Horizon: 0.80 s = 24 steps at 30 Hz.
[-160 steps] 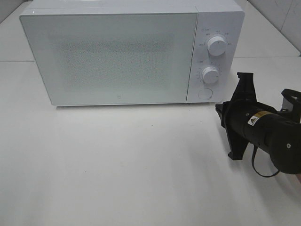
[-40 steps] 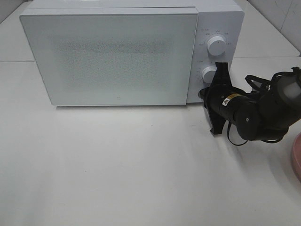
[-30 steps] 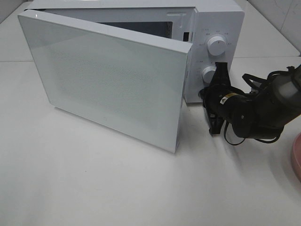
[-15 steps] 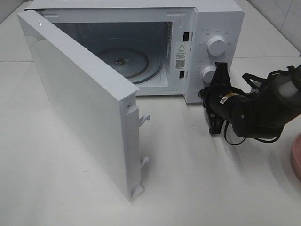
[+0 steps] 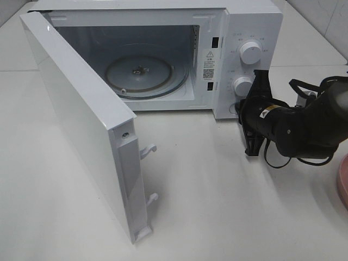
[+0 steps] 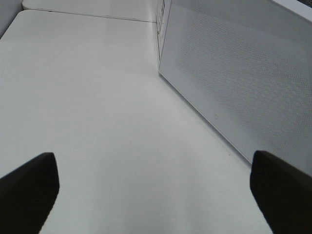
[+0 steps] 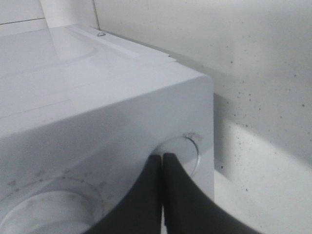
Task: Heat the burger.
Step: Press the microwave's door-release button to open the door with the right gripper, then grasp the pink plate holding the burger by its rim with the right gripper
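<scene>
One step looks done: the microwave door [image 5: 76, 119] is open; right pincer [image 7: 162, 163] at 3 o'clock pressed together, left pincer [image 6: 156, 195] spread; burger unseen.

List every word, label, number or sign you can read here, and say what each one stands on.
Nothing is sharp enough to quote.
Sticker on the microwave's inner frame: warning triangle and square code, print too small.
Markings around the upper dial and lower dial: too small.
Yellow label on the right arm: blurred.
Tiny mark on the door: unreadable.
</scene>
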Each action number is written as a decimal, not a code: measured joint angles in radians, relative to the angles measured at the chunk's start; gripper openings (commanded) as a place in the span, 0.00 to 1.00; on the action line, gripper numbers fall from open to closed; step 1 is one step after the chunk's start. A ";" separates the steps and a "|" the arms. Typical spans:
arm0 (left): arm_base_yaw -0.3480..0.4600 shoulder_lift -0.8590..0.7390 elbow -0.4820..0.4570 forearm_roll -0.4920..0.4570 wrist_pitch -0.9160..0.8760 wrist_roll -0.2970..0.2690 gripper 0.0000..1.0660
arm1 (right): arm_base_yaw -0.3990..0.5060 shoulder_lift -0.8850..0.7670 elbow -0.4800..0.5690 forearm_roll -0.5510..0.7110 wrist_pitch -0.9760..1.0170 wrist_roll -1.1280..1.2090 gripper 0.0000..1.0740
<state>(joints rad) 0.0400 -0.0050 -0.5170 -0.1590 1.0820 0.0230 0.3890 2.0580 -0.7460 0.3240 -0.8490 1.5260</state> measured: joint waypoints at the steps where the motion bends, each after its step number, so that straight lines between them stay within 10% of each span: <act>1: 0.000 0.000 0.000 0.000 0.000 0.000 0.94 | 0.000 0.000 0.000 0.000 0.000 0.000 0.00; 24: 0.000 0.000 0.000 0.000 0.000 0.000 0.94 | 0.044 -0.337 0.264 -0.027 0.068 -0.112 0.00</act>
<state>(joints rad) 0.0400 -0.0050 -0.5170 -0.1590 1.0820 0.0230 0.4330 1.7210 -0.4820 0.2970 -0.7810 1.4140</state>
